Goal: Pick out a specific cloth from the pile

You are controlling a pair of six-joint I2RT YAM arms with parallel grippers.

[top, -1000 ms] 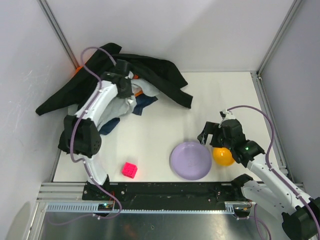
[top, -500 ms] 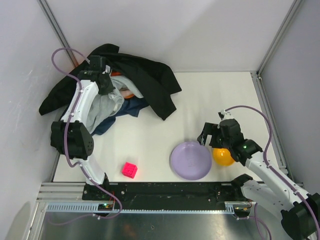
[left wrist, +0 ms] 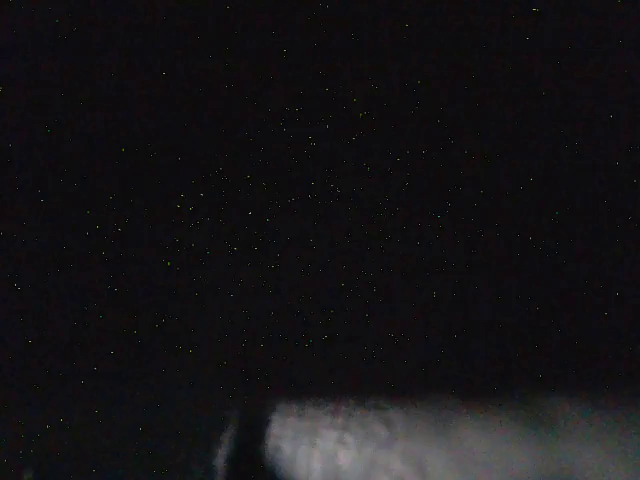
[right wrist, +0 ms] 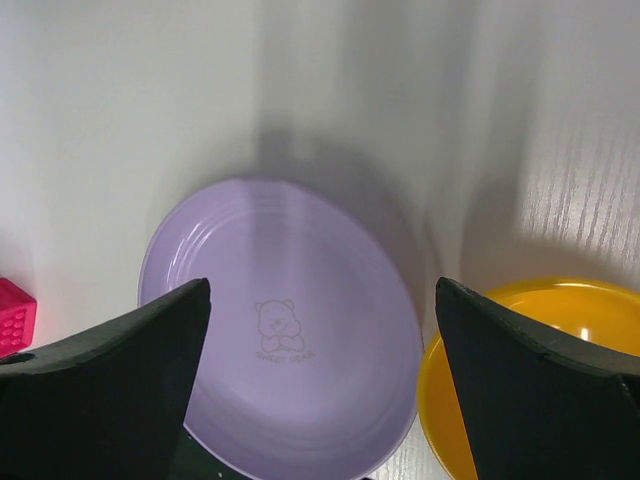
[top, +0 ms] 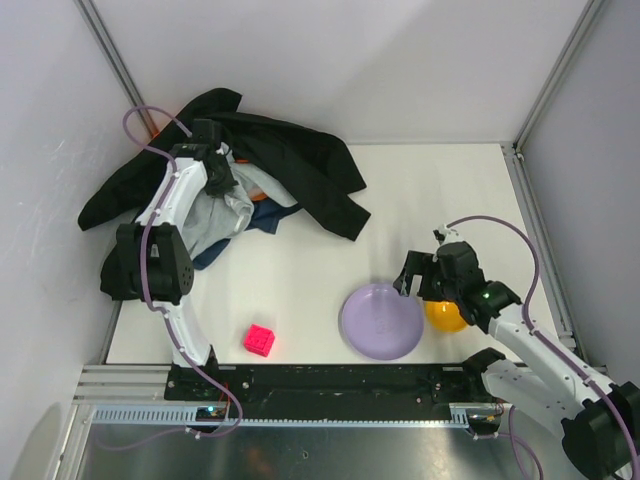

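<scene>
Reaching into the far left corner, your left arm has its wrist down among the garments of the pile [top: 115,200]; the left gripper [top: 220,180] sits against the light grey cloth [top: 228,212], at the near edge of the black garment [top: 305,165]; from above you cannot tell how far its jaws are parted, nor whether they have any fabric. Left wrist view: almost wholly black, with a blurred pale band along the bottom edge; nothing of the fingers can be made out there.

Navy cloth [top: 272,216]: on the table [top: 440,200] at the near right side of the pile, mostly covered by the light grey cloth; one part shows just right of the grey, between it and the black garment's near flap; another dark blue part shows at the near left end of the grey, and you cannot tell whether it is the same piece. Orange scrap [top: 262,190]: between grey and black, just beyond the navy.

Right gripper [right wrist: 322,300]: spread wide, nothing between its fingers [right wrist: 110,370]; it hangs over the purple plate [right wrist: 280,330], with the orange bowl [right wrist: 520,340] just beside the plate on the right. Pink cube [top: 261,340]: near side of the table, left of the plate, well apart from the pile.
</scene>
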